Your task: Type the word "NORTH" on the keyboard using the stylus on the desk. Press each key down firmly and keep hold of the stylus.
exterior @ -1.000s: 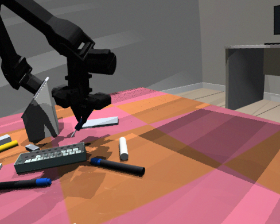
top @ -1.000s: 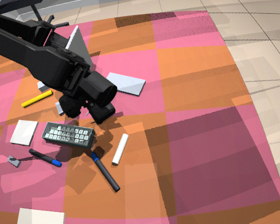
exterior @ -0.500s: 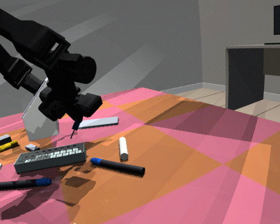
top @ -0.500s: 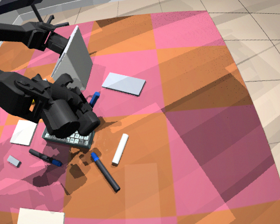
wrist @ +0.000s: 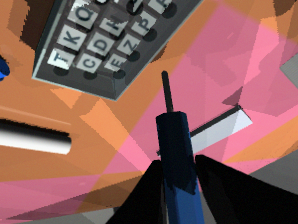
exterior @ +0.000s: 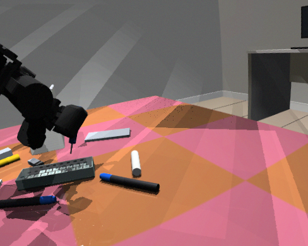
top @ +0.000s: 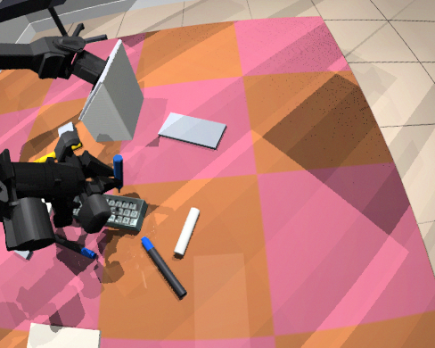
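Note:
My gripper (top: 111, 177) (exterior: 72, 135) (wrist: 178, 165) is shut on the blue stylus (top: 118, 168) (exterior: 72, 140) (wrist: 174, 146) and holds it nearly upright, thin tip down. The dark grey keyboard (top: 127, 214) (exterior: 56, 173) (wrist: 98, 42) with light keys lies flat on the mat. The stylus tip (wrist: 167, 91) hangs in the air just past the keyboard's far long edge, near its right end, and touches no key. My arm covers the keyboard's left part in the top view.
A white cylinder (top: 186, 231) (exterior: 135, 162) (wrist: 33, 142) and two blue-capped black markers (top: 163, 267) (exterior: 129, 182) (exterior: 23, 201) lie near the keyboard. A grey slab (top: 192, 130) (exterior: 107, 134), a grey wedge (top: 115, 95), a yellow pencil (exterior: 4, 161) and small grey blocks (exterior: 4, 153) lie behind.

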Controlling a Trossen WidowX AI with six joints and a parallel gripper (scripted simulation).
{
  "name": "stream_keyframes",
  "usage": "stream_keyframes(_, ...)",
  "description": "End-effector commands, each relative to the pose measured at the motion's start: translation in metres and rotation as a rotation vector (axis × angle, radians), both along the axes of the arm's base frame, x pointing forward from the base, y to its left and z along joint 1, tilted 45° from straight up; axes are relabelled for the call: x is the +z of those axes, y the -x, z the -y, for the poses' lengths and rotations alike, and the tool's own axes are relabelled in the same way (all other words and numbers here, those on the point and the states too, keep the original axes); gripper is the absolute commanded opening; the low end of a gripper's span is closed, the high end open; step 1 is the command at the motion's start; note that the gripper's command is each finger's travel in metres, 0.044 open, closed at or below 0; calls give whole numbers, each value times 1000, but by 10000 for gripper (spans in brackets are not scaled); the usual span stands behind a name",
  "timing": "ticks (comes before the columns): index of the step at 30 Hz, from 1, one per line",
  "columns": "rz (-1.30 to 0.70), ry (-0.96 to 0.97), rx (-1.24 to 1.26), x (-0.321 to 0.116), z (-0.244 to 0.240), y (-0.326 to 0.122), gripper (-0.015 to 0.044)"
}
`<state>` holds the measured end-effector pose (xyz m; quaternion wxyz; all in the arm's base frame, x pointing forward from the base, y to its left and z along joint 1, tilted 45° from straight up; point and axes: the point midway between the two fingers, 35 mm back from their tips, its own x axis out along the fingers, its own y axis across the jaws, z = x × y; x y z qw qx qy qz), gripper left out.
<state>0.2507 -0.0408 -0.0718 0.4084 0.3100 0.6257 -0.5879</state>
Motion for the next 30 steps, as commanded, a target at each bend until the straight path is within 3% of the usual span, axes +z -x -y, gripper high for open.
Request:
stream_keyframes(1,32,-84,-46,14,9,-8,0)
stream_keyframes(16,211,-326,-185,73,53,-28,0)
stream_keyframes(30,213,-328,-186,49,78,-22,0)
